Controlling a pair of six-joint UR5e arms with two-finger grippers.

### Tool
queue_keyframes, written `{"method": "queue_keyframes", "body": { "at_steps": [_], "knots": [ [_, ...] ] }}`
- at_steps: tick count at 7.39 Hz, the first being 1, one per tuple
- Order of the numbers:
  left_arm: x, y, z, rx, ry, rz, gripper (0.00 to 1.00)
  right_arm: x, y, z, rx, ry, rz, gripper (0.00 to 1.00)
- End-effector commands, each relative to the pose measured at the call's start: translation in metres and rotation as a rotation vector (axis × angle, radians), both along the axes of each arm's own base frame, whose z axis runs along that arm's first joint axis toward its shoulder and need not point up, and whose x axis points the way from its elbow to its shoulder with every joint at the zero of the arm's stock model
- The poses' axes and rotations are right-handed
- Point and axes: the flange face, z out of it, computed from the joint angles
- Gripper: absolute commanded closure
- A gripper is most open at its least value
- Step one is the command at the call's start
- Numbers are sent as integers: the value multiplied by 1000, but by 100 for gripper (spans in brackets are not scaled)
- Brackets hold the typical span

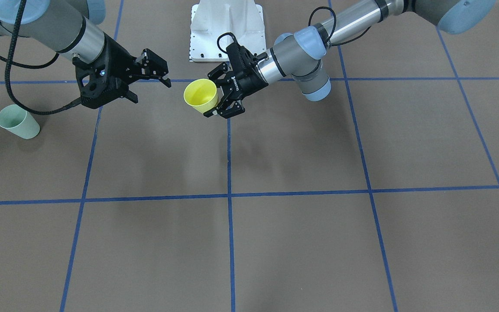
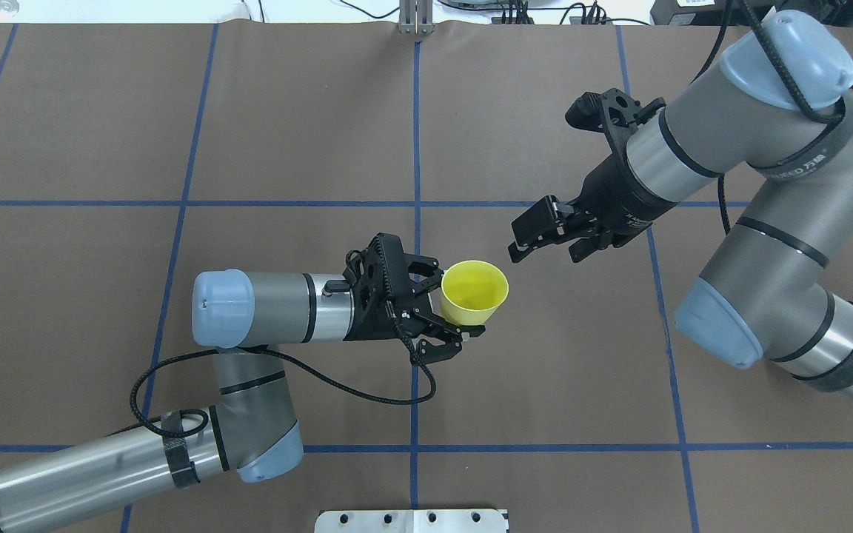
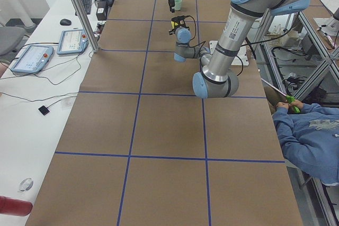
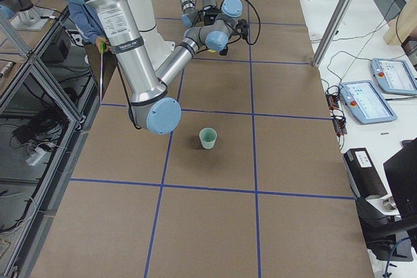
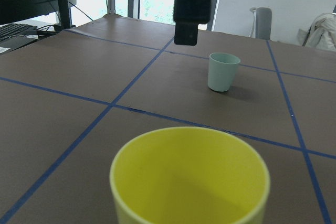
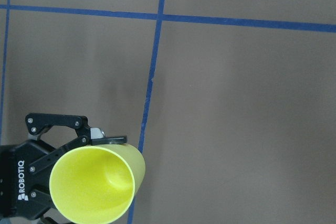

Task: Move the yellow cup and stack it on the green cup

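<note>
My left gripper (image 2: 458, 302) is shut on the yellow cup (image 2: 474, 291), holding it upright by its side wall above the table's middle. In the front view the yellow cup (image 1: 200, 97) tilts its mouth toward the camera, with the left gripper (image 1: 213, 95) around it. My right gripper (image 2: 545, 244) hangs open and empty just beyond the cup, a short gap away; it shows as the gripper on the left in the front view. The green cup (image 1: 17, 122) stands upright on the table on my right side, apart from both grippers. The left wrist view shows the green cup (image 5: 223, 71) beyond the yellow cup (image 5: 189, 177).
Blue tape lines (image 1: 229, 196) divide the brown table cover. A white base plate (image 1: 225, 30) sits at the robot's edge. Teach pendants (image 4: 368, 99) and cables lie on the side bench. A person in blue (image 3: 312, 136) sits beside the table.
</note>
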Motion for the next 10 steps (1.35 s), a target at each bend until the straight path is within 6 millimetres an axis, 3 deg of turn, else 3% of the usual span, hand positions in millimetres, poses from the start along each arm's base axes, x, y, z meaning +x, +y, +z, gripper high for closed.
{"method": "queue_keyframes", "body": {
  "at_steps": [1, 2, 6, 8, 10],
  "knots": [
    [6, 11, -5, 9, 9, 18, 100, -13, 5, -3, -3, 0, -16, 0],
    [9, 9, -14, 14, 14, 15, 100, -16, 8, -2, -5, 2, -22, 0],
    [8, 6, -19, 62, 9, -14, 100, -36, 27, 5, -13, 12, -69, 2],
    [7, 3, -19, 72, 6, -23, 100, -44, 32, 8, -11, 22, -75, 10],
    [10, 0, -19, 62, -18, -26, 100, -47, 33, 8, -3, 29, -62, 31]
  ]
}}
